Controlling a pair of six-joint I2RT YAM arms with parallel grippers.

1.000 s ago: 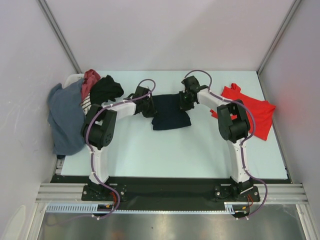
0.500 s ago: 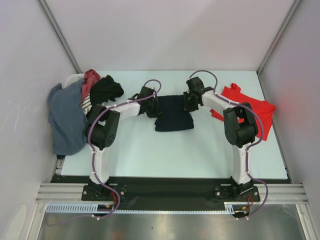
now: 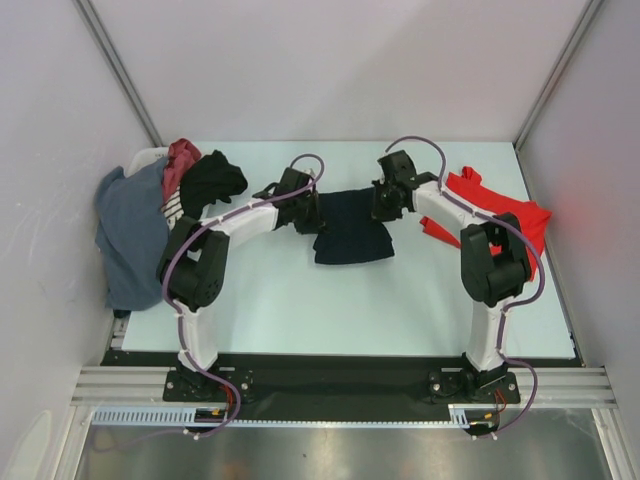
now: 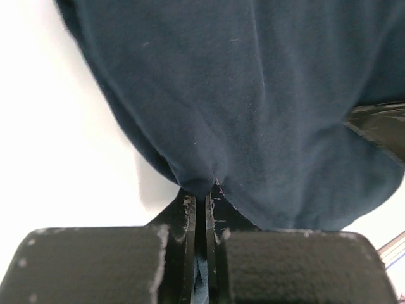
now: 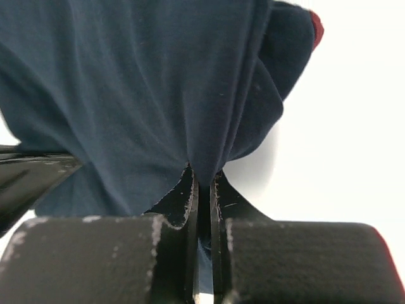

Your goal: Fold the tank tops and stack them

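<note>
The navy tank top [image 3: 350,227] lies folded at the middle of the table's far half. My left gripper [image 3: 312,212] is shut on its left side edge, and my right gripper [image 3: 385,205] is shut on its right side edge. In the left wrist view the navy tank top [image 4: 253,101] hangs from my left gripper [image 4: 202,193], pinched between the jaws. The right wrist view shows the same navy tank top [image 5: 158,88] bunched into my right gripper [image 5: 204,180]. The red tank top [image 3: 510,215] lies spread at the right, partly behind the right arm.
At the far left stands a white basket [image 3: 143,160], heaped with clothes: a grey-blue garment [image 3: 130,235] hanging over its side, a black one [image 3: 212,178] and a reddish one [image 3: 180,158]. Walls enclose the table on three sides.
Both grippers closed on the navy tank top's side edges and carried it slightly up and to the right. The right arm's elbow shifted right.
</note>
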